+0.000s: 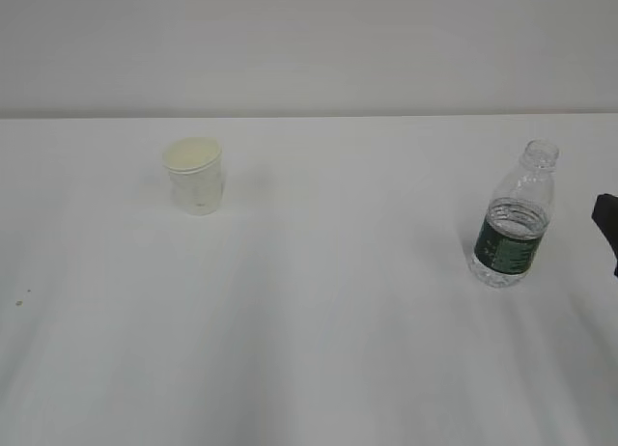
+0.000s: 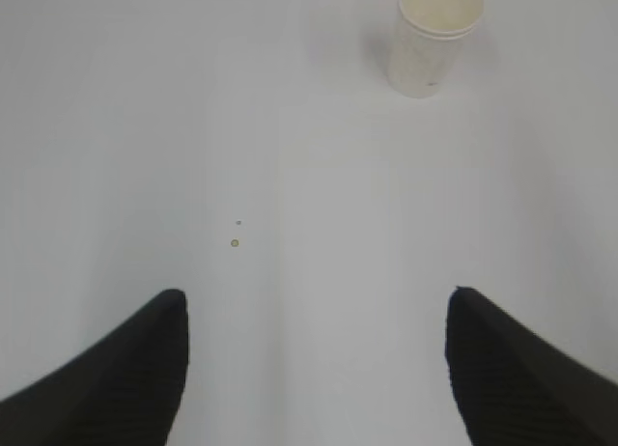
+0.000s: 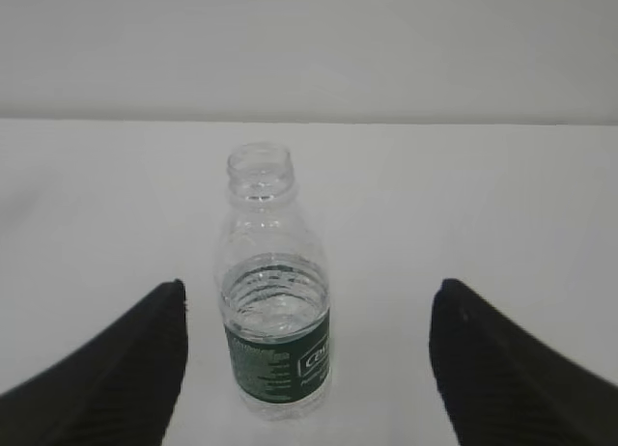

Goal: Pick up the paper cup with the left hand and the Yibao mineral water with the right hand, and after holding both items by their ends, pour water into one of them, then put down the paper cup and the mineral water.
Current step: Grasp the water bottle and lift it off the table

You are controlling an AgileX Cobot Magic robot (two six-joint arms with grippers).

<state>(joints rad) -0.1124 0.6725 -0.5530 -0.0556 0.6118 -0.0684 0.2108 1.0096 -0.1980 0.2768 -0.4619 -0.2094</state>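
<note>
Black fingers frame the bottom of both wrist views, closest to each lens. On the left hand (image 2: 314,369) the claw is released, its two fingers (image 2: 126,369) spread wide over bare white table (image 2: 309,156) with nothing between them. On the right hand (image 3: 307,364) the claw is likewise released and grasps nothing, though the Yibao mineral water (image 3: 276,301) stands ahead in the gap between its fingers, slightly left of centre.

Taking the bottle as the landmark and going from largest to smallest: the table runs under and all around it, and ends at a pale wall behind. In the exterior view the bottle (image 1: 514,219) stands upright and uncapped toward the right, partly filled, with a dark green band around its lower half. It is probably set there so the right arm meets it straight on; only a dark sliver of that arm shows at the frame edge just right of it.

Well apart from the bottle, to its left and a little farther back, the paper cup (image 1: 195,174) stands upright with its mouth open, ready to be filled. From the left wrist it (image 2: 436,36) sits far ahead and right of the claw's centre, so I judge that arm needs to advance and shift rightward.

Smallest, two tiny specks (image 2: 235,241) lie on the table near the left claw.
</note>
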